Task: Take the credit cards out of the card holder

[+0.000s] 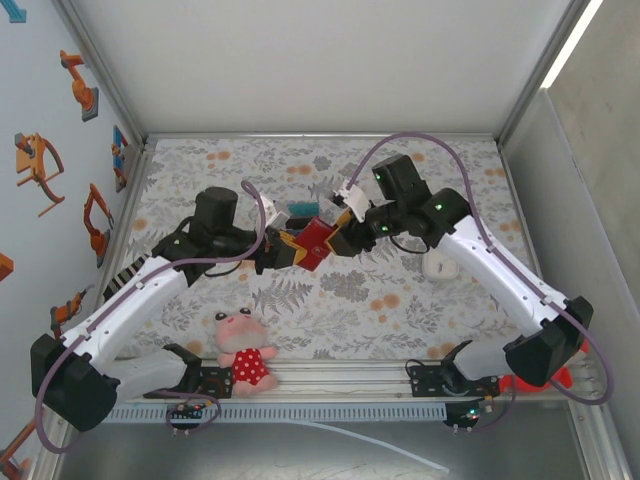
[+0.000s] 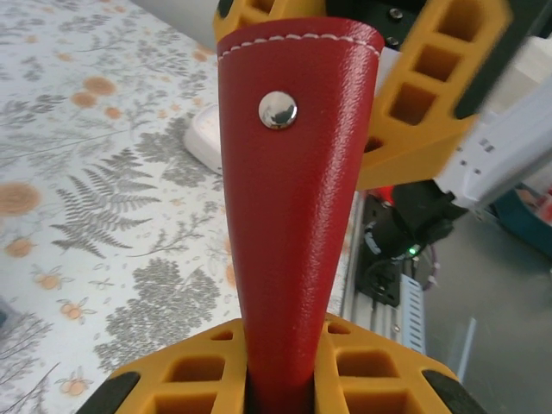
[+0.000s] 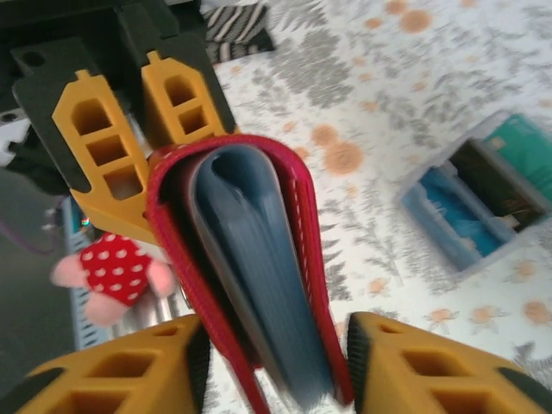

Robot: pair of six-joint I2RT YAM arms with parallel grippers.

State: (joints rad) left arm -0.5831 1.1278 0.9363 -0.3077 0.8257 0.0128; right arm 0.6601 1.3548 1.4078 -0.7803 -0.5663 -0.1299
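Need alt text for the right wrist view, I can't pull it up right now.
Red card holder, seen edge-on with greyish pockets inside, stands between the right gripper's yellow fingers, its far end at the left gripper. Right of it, a clear box with blue and teal cards lies on the floral table; a plush toy lies lower left.

The card holder (image 2: 293, 259) is deep red with white stitching along one edge and a shiny silver stud; its inner pockets look greyish blue. The left gripper (image 2: 280, 384) and right gripper (image 3: 274, 366) are orange-yellow with black pads. The tablecloth (image 1: 330, 300) is pale, printed with grey ferns and orange flowers. The plush toy (image 1: 245, 350) is pink, its dress red with white dots. The credit cards (image 3: 453, 216) in the clear box (image 3: 412, 197) are blue and teal
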